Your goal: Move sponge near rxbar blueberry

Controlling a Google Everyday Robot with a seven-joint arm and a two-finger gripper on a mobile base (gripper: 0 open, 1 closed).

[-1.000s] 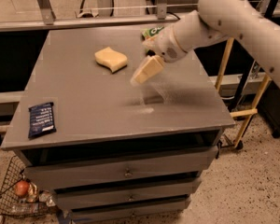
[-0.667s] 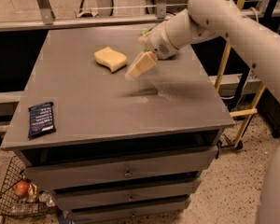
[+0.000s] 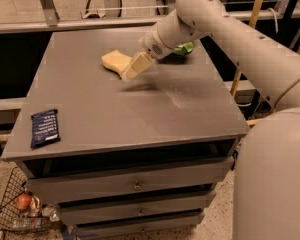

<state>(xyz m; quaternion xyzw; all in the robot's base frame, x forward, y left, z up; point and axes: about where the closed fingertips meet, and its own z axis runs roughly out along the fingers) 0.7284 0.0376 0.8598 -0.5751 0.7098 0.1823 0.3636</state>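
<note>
The pale yellow sponge lies on the grey cabinet top toward the back, left of centre. The dark navy rxbar blueberry lies flat near the front left corner, far from the sponge. My gripper hangs from the white arm that reaches in from the right. It is just above the tabletop, at the sponge's right edge and partly in front of it.
A green snack bag lies at the back right, mostly hidden behind my wrist. A wire basket with a red fruit sits on the floor at the front left. Drawers run below the tabletop's front edge.
My gripper has moved left and toward the sponge, from well to the right of it to right beside its right edge. The sponge and the bar have not moved.
</note>
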